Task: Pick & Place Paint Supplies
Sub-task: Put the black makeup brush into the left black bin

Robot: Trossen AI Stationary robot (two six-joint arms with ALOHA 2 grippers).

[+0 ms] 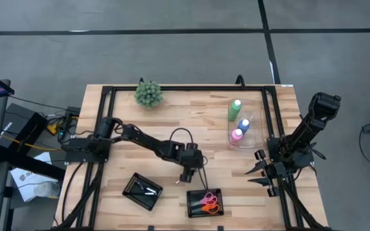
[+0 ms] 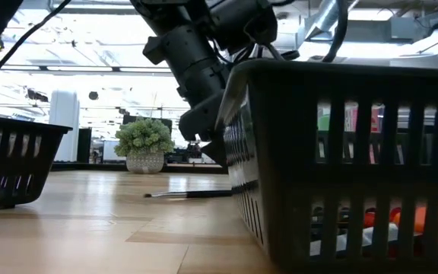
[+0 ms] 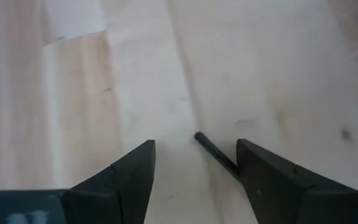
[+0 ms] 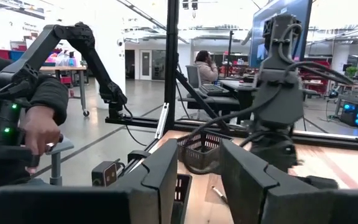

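The left gripper [image 1: 186, 176] hangs low over the light wooden table [image 1: 191, 135], just beyond the black slatted tray [image 1: 205, 203] that holds the small pink and orange scissors [image 1: 209, 203]. Its two dark fingers [image 3: 123, 180] stand wide apart and hold nothing. Between them, close to one finger, lies the tip of a thin dark-handled brush [image 3: 215, 154], flat on the wood. In the low view this brush [image 2: 187, 195] lies beside the same tray.

A second black tray [image 1: 142, 190], on the other side of the left gripper from the scissors tray, holds more thin brushes [image 1: 148, 190].

The three small bottles, green [image 1: 235, 109], blue [image 1: 243, 126] and pink [image 1: 236, 137], all with white caps, stand in a row further from the scissors tray, toward the right arm. The right gripper [image 1: 263, 172] waits at the table edge, its fingers [image 4: 163, 177] narrowly apart and empty.

The bushy green plant ball [image 1: 148, 94] sits at the far edge of the table.
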